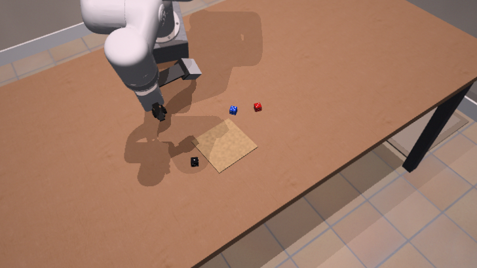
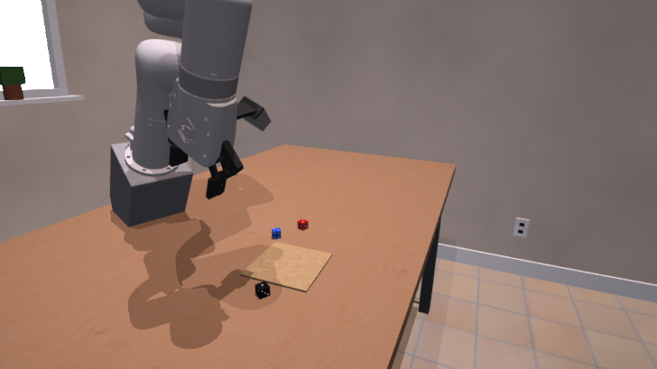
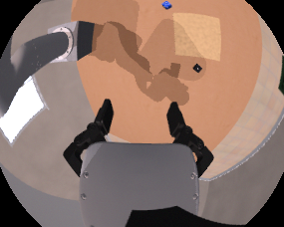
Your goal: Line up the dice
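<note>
Dice sit off the mat [image 1: 225,145] on the bench [image 1: 316,57]: black die [image 1: 194,161] beside its near edge, blue die [image 1: 232,110] and red die [image 1: 257,107] beyond. My claw [image 1: 159,111] hangs open, empty. They look small, rigid, light; I'd pinch opposite side faces squarely to avoid tipping.

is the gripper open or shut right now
Open: in the wrist view the gripper has its fingers spread wide, nothing between them, well above the table.
</note>
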Controlling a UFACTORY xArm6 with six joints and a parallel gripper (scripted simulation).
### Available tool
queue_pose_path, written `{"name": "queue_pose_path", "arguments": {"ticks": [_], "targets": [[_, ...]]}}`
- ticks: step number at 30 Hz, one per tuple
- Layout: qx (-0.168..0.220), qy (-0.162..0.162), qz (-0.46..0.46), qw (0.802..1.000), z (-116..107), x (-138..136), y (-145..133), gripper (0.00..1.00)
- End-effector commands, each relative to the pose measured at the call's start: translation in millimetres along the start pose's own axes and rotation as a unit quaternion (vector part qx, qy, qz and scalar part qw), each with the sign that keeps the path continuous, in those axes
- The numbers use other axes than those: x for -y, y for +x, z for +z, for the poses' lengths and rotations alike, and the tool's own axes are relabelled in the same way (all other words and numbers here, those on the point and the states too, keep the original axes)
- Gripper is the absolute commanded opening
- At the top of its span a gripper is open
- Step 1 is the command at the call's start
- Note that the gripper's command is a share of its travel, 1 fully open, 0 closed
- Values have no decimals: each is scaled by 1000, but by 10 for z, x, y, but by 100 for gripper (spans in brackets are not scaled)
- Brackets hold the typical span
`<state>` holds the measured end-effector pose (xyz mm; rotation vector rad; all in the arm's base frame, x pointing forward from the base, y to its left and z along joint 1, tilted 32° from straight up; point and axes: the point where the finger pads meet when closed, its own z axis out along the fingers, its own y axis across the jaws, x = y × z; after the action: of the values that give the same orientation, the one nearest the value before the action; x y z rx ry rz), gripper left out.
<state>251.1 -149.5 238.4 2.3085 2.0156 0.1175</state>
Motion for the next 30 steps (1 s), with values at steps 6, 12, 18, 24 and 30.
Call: {"name": "queue_pose_path", "arguments": {"ticks": [6, 12, 18, 24, 30], "targets": [[54, -63, -151, 985, 200, -308, 94, 100], [78, -90, -223, 967, 272, -438, 189, 100], [107, -121, -309, 937, 340, -579, 338, 100], [136, -153, -393, 896, 390, -699, 529, 100], [148, -166, -427, 877, 405, -740, 619, 100]]}}
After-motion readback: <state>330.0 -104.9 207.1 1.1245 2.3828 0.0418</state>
